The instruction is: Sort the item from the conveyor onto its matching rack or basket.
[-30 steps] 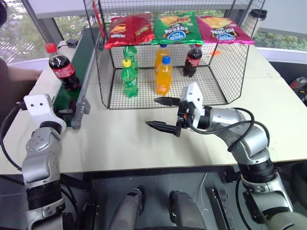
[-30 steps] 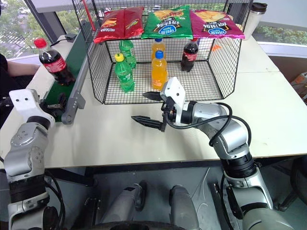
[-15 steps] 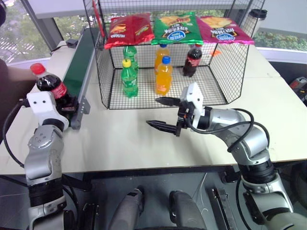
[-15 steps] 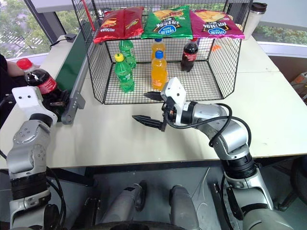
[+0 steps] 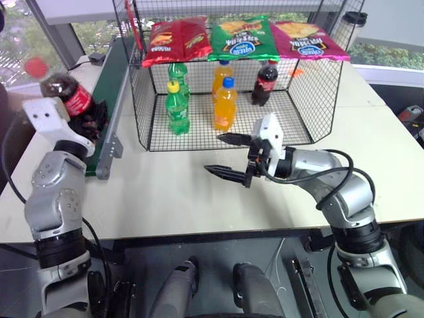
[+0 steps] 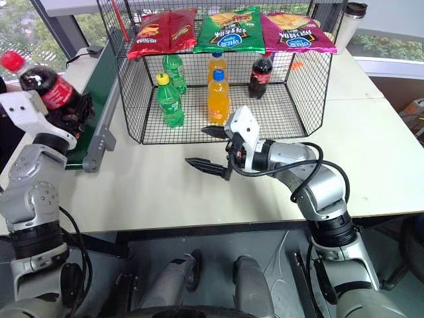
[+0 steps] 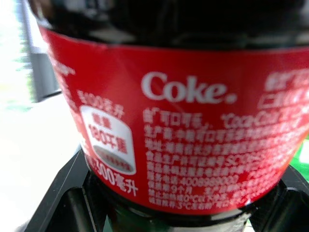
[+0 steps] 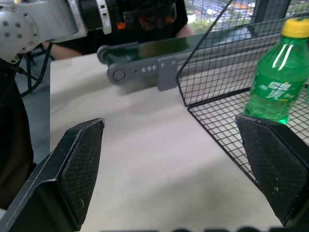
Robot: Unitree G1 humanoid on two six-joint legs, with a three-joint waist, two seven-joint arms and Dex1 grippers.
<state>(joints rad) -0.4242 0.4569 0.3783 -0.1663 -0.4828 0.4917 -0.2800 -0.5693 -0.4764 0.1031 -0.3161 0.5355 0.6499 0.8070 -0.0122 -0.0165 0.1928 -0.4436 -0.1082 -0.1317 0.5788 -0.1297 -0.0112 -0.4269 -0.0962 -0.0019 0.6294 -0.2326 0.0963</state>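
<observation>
White tabletop (image 5: 199,192) spreads beneath the right gripper (image 5: 227,156), jaws wide apart, level, empty, pointing left. Left gripper (image 6: 74,114) clamps the cola (image 6: 46,86) above the belt's (image 6: 99,76) near end, cap tilted up-left. Beyond, the cage (image 5: 318,99) holds green, orange and cola bottles.

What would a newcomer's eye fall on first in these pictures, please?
Probably the cola bottle, tilted in the left gripper above the near end of the green conveyor. Next, the black wire basket at mid-table, with three bright snack bags on top and soda bottles inside. The right gripper hangs open before it.
</observation>
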